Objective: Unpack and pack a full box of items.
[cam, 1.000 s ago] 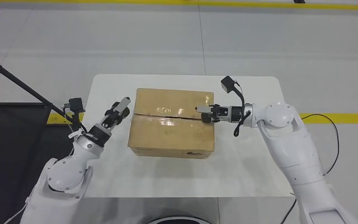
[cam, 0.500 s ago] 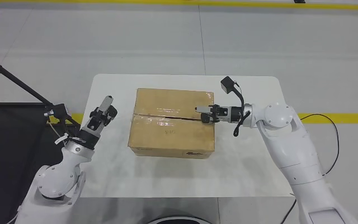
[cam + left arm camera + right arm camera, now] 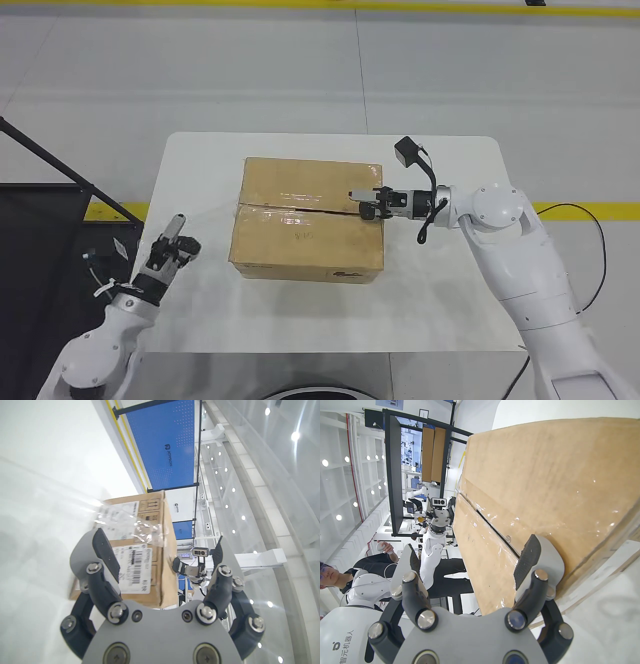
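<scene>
A closed brown cardboard box (image 3: 308, 220) stands in the middle of the white table, its top seam (image 3: 300, 207) covered with clear tape. My right gripper (image 3: 357, 198) is open at the right end of that seam. In the right wrist view one fingertip (image 3: 528, 557) lies on the box top (image 3: 545, 487) beside the seam, and the right gripper (image 3: 470, 560) holds nothing. My left gripper (image 3: 178, 228) is open and empty near the table's front left, apart from the box. In the left wrist view the left gripper (image 3: 160, 550) faces the labelled end of the box (image 3: 140, 552).
Bare white table (image 3: 420, 300) lies around the box, widest in front and to the right. A black stand leg (image 3: 50, 160) and a dark panel (image 3: 40, 250) sit off the table's left edge.
My left arm has drawn back from the box's left end toward the table's front left corner. The right arm and the box have stayed still.
</scene>
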Available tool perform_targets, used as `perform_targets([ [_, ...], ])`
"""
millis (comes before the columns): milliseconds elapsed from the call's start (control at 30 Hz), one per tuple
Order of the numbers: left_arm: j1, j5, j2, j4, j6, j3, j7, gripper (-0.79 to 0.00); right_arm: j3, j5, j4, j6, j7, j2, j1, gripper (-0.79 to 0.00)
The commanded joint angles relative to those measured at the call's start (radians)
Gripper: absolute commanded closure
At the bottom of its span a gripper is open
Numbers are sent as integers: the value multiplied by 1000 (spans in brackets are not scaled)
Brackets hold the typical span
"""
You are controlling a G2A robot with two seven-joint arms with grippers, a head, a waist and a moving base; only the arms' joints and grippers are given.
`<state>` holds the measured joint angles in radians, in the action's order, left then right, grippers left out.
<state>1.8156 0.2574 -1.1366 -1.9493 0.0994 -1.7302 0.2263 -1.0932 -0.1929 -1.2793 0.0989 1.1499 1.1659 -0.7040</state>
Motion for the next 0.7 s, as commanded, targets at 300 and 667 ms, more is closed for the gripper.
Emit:
perform_targets([
  [300, -181, 16, -15, 232, -47, 108, -50, -785, 0, 0, 0, 0, 0, 0, 0, -785],
  [667, -350, 162, -50, 433, 109, 202, -144, -785, 0, 0, 0, 0, 0, 0, 0, -785],
])
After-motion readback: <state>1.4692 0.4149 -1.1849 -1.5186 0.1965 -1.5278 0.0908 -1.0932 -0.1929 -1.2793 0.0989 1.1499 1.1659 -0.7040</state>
